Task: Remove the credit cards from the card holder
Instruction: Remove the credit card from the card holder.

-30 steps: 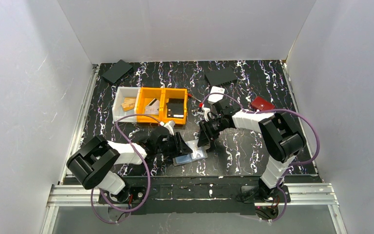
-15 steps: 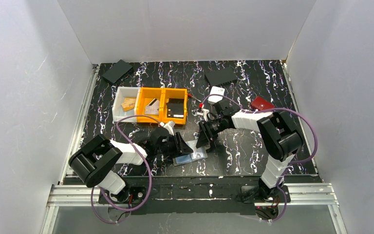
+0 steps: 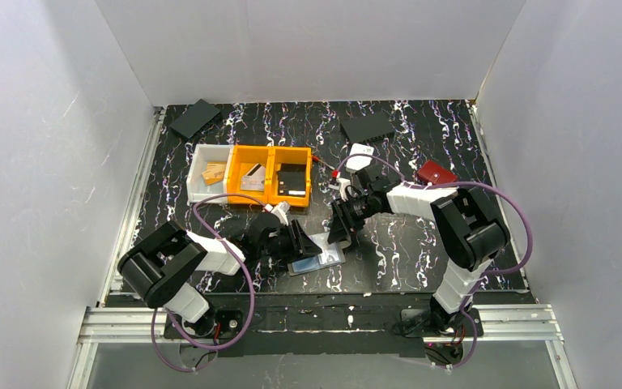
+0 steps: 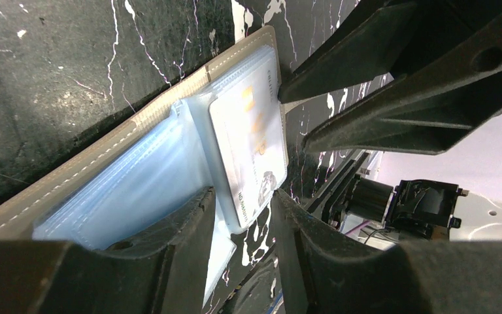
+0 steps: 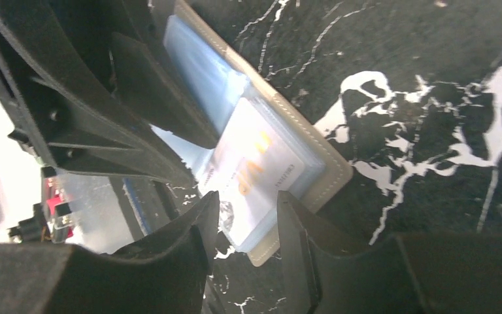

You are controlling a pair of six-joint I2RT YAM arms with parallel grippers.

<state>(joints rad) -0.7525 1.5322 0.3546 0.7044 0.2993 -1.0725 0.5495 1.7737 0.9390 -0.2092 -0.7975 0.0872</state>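
The grey-taupe card holder (image 3: 314, 261) lies open on the black marbled table between the two arms. In the left wrist view its tan stitched edge (image 4: 104, 154) frames pale blue sleeves. A white credit card (image 4: 248, 144) with orange print sticks partly out of a sleeve. My left gripper (image 4: 243, 206) is narrowly open, its fingers either side of the card's near corner. My right gripper (image 5: 247, 219) is also narrowly open, straddling the holder's (image 5: 330, 163) opposite end, just over the card (image 5: 255, 163). In the top view the grippers, left (image 3: 300, 241) and right (image 3: 340, 228), face each other over the holder.
Two orange bins (image 3: 275, 174) and a white bin (image 3: 208, 174) with small items stand behind the left arm. A small white case (image 3: 361, 154) and a red wallet (image 3: 436, 172) lie at the right. Flat black pads (image 3: 195, 118) (image 3: 367, 126) lie at the back.
My left arm has shifted slightly to the right. Both grippers stay at the card holder, which has not visibly moved.
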